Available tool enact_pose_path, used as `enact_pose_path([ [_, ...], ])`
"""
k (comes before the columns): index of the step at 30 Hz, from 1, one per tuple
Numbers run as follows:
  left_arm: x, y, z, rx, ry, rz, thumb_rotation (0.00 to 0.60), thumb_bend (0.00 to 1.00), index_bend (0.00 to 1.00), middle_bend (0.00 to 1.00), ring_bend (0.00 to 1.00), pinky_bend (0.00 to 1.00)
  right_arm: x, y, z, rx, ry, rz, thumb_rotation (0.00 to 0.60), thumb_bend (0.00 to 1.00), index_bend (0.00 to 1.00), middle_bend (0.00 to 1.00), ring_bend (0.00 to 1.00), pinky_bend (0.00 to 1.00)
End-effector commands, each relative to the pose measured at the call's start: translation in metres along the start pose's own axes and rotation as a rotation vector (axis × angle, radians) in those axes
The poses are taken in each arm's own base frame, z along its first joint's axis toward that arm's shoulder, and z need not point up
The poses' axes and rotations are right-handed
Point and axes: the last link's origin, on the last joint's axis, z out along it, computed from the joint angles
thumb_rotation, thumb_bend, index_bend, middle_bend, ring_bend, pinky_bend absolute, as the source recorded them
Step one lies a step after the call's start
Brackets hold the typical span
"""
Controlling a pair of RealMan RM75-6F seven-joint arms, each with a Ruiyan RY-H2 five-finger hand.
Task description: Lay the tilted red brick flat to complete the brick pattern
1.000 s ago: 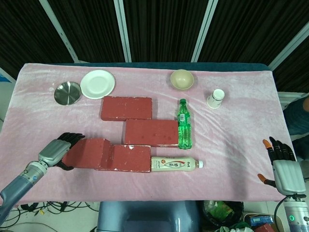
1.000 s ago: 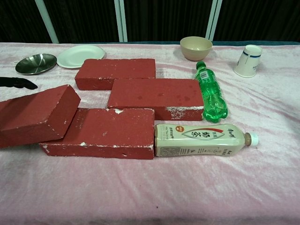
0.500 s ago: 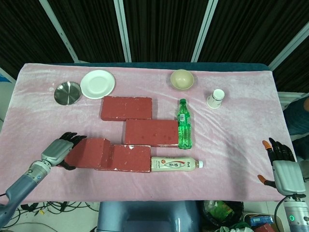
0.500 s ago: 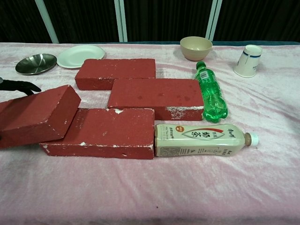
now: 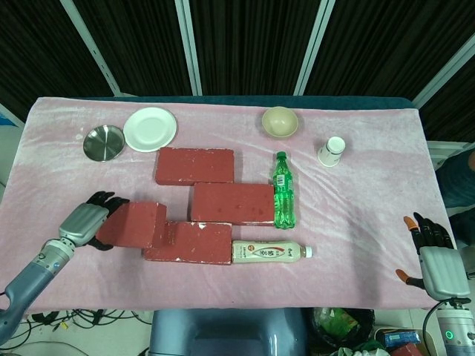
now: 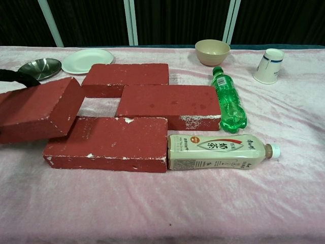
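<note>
tilted red brick (image 6: 38, 109): rough, matt masonry
tablecloth (image 5: 356, 215): pink, soft plush cloth
far-left dish (image 5: 103, 142): shiny metal
green bottle (image 6: 227, 99): glossy plastic

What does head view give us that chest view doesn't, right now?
Head only: the right hand, idle at the table's near right corner, and the whole left hand gripping the tilted brick. Chest only: a close side look at that brick's right end lifted just above the front flat brick; only dark fingertips show. Both: all four bricks, green bottle, tea bottle, bowl, cup, plates.
</note>
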Motion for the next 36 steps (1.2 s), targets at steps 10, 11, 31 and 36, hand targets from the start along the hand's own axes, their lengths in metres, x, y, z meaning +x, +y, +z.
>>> enact_pose_path([
  [10,0.095,0.017,0.031,0.011,-0.009,0.052,0.600,0.24,0.24,0.27,0.00,0.00,0.000,-0.001,0.000,0.000,0.000,-0.004,0.600,0.04,0.00,0.00,0.00,0.08],
  [11,0.100,0.020,0.035,0.011,-0.021,0.071,0.600,0.24,0.24,0.27,0.00,0.00,0.000,-0.001,0.000,0.000,0.000,-0.005,0.600,0.04,0.00,0.00,0.00,0.08],
  [31,0.079,0.047,0.083,0.130,-0.142,0.260,0.600,0.24,0.26,0.28,0.00,0.00,0.000,0.000,0.000,-0.007,0.003,-0.003,0.600,0.04,0.00,0.00,0.00,0.08],
  [36,0.073,0.051,0.089,0.158,-0.150,0.268,0.600,0.24,0.26,0.29,0.00,0.00,0.000,0.000,0.000,-0.006,0.003,0.000,0.600,0.04,0.00,0.00,0.00,0.08],
])
